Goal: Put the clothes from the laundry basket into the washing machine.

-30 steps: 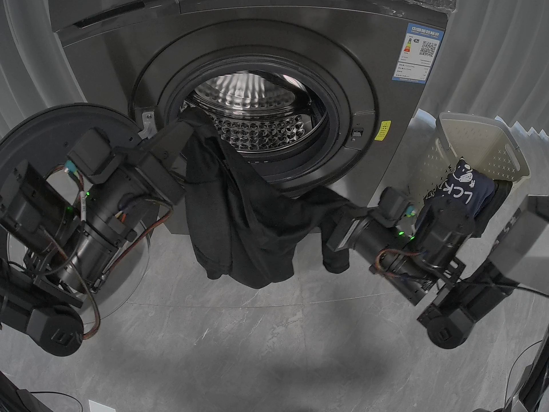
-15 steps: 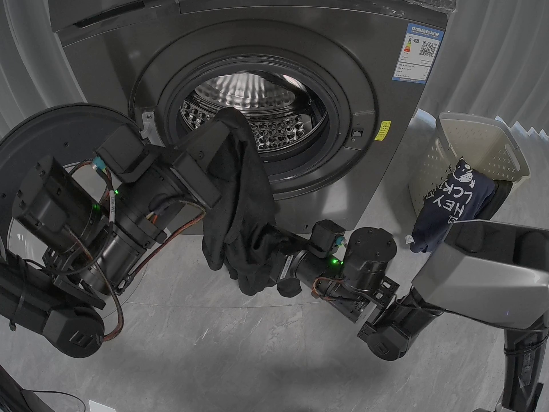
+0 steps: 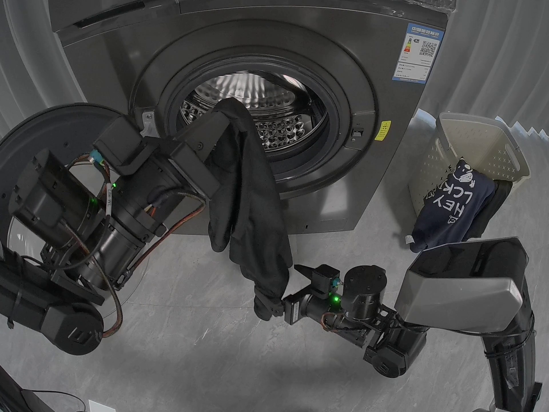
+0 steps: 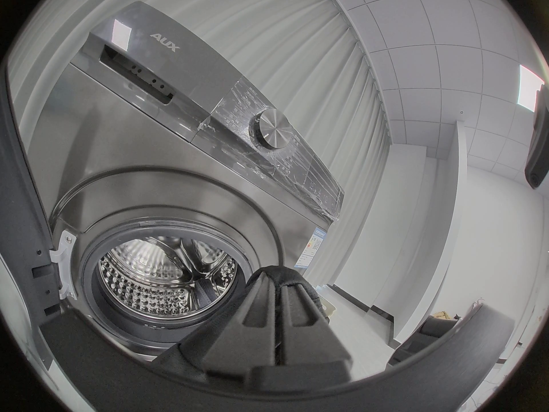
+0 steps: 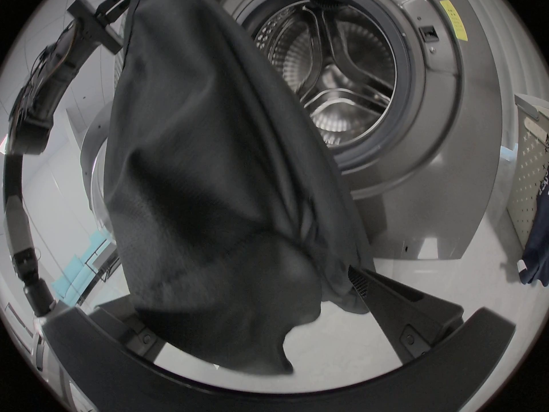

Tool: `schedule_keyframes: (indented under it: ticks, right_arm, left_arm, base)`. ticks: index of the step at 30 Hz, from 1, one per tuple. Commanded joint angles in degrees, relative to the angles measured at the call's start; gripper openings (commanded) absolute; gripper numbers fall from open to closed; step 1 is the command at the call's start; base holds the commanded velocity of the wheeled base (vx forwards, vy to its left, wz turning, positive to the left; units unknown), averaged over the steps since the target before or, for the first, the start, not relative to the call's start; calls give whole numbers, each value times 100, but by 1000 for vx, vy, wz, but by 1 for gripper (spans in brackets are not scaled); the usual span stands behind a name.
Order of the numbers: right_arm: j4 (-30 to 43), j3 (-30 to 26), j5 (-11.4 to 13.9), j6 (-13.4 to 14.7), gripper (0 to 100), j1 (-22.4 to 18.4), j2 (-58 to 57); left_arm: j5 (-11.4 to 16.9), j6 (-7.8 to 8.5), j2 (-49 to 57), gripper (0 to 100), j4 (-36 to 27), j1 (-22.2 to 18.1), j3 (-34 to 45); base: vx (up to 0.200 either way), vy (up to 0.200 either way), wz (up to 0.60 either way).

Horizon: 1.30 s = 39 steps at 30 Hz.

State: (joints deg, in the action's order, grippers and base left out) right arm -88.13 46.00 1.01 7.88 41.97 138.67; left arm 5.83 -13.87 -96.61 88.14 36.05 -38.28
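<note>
Hanging from the left gripper [image 3: 220,117], a black garment [image 3: 251,201] droops down the front of the washing machine [image 3: 343,58], its top edge level with the open drum [image 3: 257,104] and its lower end just above the floor [image 3: 200,344]. The left jaws are pressed together on the cloth, as the left wrist view shows. The right gripper [image 3: 286,298] sits low beside the garment's bottom end. Its jaws are spread wide, and the right wrist view shows the fabric hanging between them, ungripped. The round door [image 3: 51,127] stands swung open on the left. On the right, the laundry basket [image 3: 486,138] holds a navy printed shirt [image 3: 454,198] draped over its rim.
</note>
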Motion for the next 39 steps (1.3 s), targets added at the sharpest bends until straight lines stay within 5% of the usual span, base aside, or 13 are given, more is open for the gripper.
schedule_keyframes:
  ticks: [1,39]
  right_arm:
    - [-20,-460,110,-102,100,-40,90]
    - [753,3021,48,-366,100,-181,899]
  left_arm:
    - [-3,-1,63,0,-69,-10,-57]
    - [-20,-10,336,0,-183,298,110]
  base:
    - [0,0,0]
    - [0,0,0]
